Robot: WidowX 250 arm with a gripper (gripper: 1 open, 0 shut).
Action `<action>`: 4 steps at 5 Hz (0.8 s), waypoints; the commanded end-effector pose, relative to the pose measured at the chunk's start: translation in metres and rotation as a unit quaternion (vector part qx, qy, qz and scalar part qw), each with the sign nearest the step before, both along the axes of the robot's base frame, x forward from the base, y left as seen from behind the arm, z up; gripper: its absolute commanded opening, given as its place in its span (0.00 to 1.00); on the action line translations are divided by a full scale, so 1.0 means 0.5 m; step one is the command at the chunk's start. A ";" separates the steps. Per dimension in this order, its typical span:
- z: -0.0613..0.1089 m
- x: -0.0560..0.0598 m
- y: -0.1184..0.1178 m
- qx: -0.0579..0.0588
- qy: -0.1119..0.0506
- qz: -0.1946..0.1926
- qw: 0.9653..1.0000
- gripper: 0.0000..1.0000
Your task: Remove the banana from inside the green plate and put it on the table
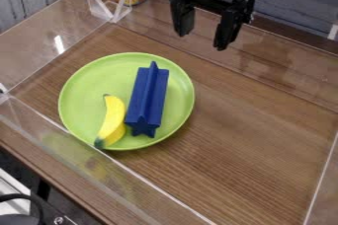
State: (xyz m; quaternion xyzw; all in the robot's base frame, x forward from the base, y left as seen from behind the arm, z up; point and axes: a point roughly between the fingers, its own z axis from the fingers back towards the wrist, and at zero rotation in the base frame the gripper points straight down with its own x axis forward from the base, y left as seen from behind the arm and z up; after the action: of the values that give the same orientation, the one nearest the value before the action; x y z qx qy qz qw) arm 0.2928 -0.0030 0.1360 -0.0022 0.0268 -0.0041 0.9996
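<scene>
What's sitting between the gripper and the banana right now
In the camera view, the blue block lies between the open gripper and the banana, alongside it in the green plate.

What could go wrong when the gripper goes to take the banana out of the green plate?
1. The banana lies close beside the blue block, so an open finger of the gripper may push or catch the block.
2. The banana sits near the rim of the green plate; pressing there might tip or slide the plate.
</scene>
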 end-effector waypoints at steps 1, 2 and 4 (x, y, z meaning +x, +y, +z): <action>0.006 -0.021 -0.009 0.000 0.006 0.009 1.000 1.00; -0.020 -0.072 -0.012 0.003 -0.002 0.004 1.000 1.00; -0.025 -0.128 0.010 -0.001 -0.027 -0.011 1.000 1.00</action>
State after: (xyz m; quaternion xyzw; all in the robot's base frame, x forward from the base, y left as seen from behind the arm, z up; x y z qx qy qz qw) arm 0.2266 0.0008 0.1160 -0.0032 0.0160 -0.0135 0.9998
